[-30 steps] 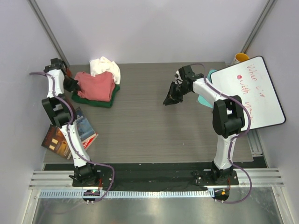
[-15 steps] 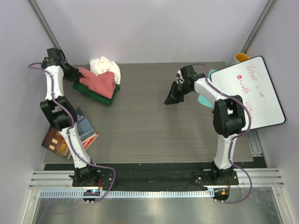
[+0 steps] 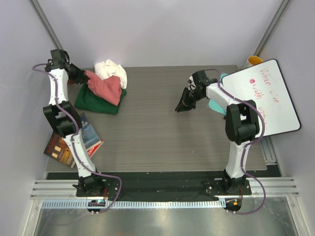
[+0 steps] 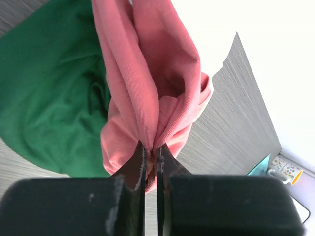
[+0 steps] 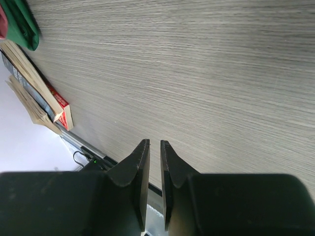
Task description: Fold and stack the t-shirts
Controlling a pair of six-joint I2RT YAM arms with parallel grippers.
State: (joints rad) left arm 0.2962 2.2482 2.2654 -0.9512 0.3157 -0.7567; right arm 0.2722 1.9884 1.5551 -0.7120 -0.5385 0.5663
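The salmon-pink t-shirt (image 3: pixel 106 87) is bunched up on the dark green t-shirt (image 3: pixel 98 102) at the table's back left. My left gripper (image 3: pixel 84 76) is shut on the pink shirt's left edge and holds it raised. In the left wrist view the pink cloth (image 4: pixel 147 73) hangs from the pinched jaws of the left gripper (image 4: pixel 151 147), with the green shirt (image 4: pixel 49 88) spread below. The cream-white t-shirt (image 3: pixel 110 70) lies crumpled just behind them. My right gripper (image 3: pixel 182 107) hovers over bare table at the right. In the right wrist view the right gripper (image 5: pixel 151 143) stands narrowly open and empty.
Glossy books (image 3: pixel 74 140) lie at the table's left edge, partly overhanging it. A whiteboard (image 3: pixel 266 96) leans at the right, with a teal sheet (image 3: pixel 216 104) under it and a yellow cup (image 3: pixel 254 61) behind. Walls close in on the left and back.
My left gripper took the pink shirt's left edge and pulled it up and toward the back, bunching it and uncovering more green cloth. The right arm barely shifted.
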